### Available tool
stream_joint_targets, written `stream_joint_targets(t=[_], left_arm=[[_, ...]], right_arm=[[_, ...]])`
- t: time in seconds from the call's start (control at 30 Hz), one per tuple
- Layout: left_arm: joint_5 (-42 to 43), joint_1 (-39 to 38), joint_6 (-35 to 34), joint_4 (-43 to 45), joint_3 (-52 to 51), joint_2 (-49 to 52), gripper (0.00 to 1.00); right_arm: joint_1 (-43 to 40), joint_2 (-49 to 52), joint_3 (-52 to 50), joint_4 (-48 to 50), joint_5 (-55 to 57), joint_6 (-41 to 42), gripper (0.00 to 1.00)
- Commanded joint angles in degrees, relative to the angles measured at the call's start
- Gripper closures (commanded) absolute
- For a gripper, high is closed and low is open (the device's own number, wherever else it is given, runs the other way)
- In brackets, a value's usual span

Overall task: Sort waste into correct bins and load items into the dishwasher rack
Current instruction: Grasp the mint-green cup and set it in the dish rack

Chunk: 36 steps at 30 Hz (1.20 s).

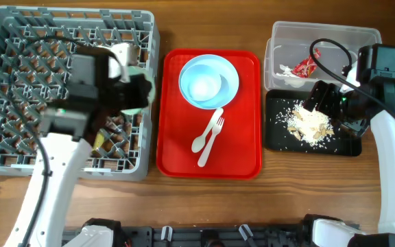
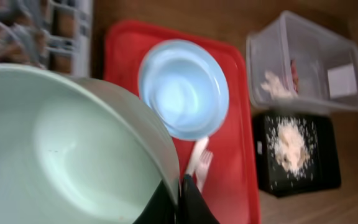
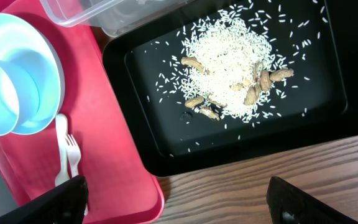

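My left gripper (image 1: 130, 90) is shut on the rim of the light green bowl (image 1: 141, 74) and holds it over the right side of the grey dishwasher rack (image 1: 19, 82). The bowl fills the lower left of the left wrist view (image 2: 73, 143), with the jaws (image 2: 180, 186) pinching its edge. On the red tray (image 1: 242, 154) a pale blue bowl (image 1: 201, 86) sits in the plate (image 1: 230, 77), with the white spoon (image 1: 199, 142) and fork (image 1: 212, 134) below. My right gripper (image 3: 180, 198) is open and empty above the black tray (image 1: 348, 147), which holds rice scraps (image 3: 235, 68).
The clear tub (image 1: 328, 34) behind the black tray holds the red wrapper (image 1: 305, 67) and a white napkin (image 1: 284, 71). A small yellowish thing (image 1: 99, 141) shows in the rack under my left arm. Bare wood lies along the table's front edge.
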Motion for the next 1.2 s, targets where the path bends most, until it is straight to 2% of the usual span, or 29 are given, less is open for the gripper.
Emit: stream_joint_targets(t=[0.0, 0.2, 0.37, 0.63, 1.17], left_arm=[[12.57, 10.19, 5.27, -0.55, 5.57, 2.51, 0.96], [19.39, 17.03, 10.19, -0.74, 10.99, 10.01, 0.96], [32.09, 21.62, 15.19, -0.31, 11.04, 17.88, 0.96], [45.72, 26.08, 16.50, 5.22, 11.04, 27.10, 0.96], [46.18, 31.85, 16.50, 7.58, 11.04, 32.33, 0.96]], right_arm=[[-0.20, -1.09, 0.24, -0.11, 0.66, -1.16, 0.07], [-0.20, -1.09, 0.24, -0.04, 0.66, -1.42, 0.08], [-0.20, -1.09, 0.24, -0.07, 0.63, -2.27, 0.08], [-0.20, -1.09, 0.24, -0.09, 0.63, -2.64, 0.08], [-0.20, -1.09, 0.24, -0.02, 0.63, -2.64, 0.07]])
